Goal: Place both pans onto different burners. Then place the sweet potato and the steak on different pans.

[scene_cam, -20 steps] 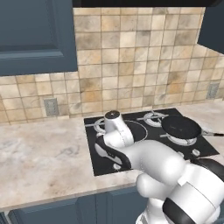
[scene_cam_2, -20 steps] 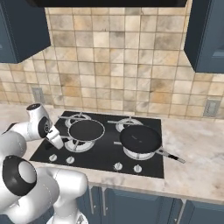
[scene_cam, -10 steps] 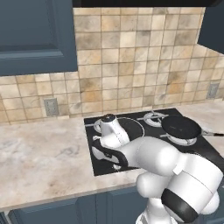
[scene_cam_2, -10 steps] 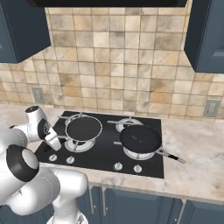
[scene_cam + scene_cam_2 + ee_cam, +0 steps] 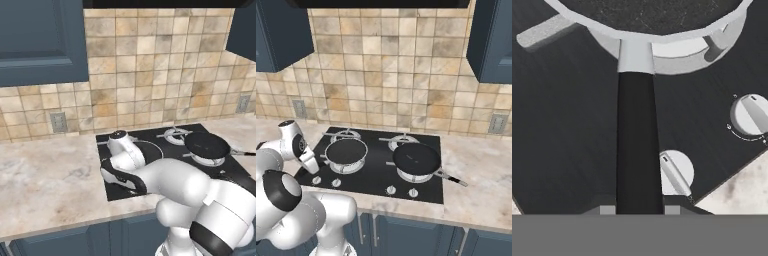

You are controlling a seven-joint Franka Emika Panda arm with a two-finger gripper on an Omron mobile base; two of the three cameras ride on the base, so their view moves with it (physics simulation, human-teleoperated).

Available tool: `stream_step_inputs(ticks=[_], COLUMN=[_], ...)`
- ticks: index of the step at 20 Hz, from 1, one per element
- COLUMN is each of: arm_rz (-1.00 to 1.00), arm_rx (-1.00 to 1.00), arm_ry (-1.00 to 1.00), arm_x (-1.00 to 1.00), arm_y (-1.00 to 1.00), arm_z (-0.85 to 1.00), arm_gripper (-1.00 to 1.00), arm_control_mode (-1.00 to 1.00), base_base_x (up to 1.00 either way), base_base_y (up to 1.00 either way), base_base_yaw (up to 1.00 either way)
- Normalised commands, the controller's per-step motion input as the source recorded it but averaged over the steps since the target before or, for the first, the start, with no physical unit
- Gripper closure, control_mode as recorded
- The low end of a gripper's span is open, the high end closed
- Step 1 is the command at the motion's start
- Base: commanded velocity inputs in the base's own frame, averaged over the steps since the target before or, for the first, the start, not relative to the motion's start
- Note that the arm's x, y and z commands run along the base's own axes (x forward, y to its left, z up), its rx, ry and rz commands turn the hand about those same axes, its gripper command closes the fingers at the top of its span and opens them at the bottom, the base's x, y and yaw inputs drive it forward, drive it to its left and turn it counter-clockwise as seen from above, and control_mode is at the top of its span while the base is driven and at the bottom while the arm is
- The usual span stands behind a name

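Tiled kitchen, black cooktop set in the table. Tool clamped on left pan's handle; pan on cooktop's front-left burner. Rigid, handle-heavy lever; grip nearer the bowl likely steadier. Second pan on front-right burner.

Two pans sit side by side on front burners.
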Motion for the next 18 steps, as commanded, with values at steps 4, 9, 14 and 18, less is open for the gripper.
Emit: stream_step_inputs(ticks=[4,9,14,18], arm_rz=[0.00,0.00,0.00,0.00], arm_rx=[0.00,0.00,0.00,0.00], arm_ry=[0.00,0.00,0.00,0.00], arm_x=[-0.03,0.10,0.16,0.01], arm_y=[0.00,0.00,-0.01,0.00], arm_z=[0.00,0.00,0.00,0.00], arm_gripper=[1.00,1.00,1.00,-1.00], arm_control_mode=[-1.00,-1.00,-1.00,-1.00], base_base_x=[0.00,0.00,0.00,0.00], base_base_y=[0.00,0.00,0.00,0.00], base_base_yaw=[0.00,0.00,0.00,0.00])
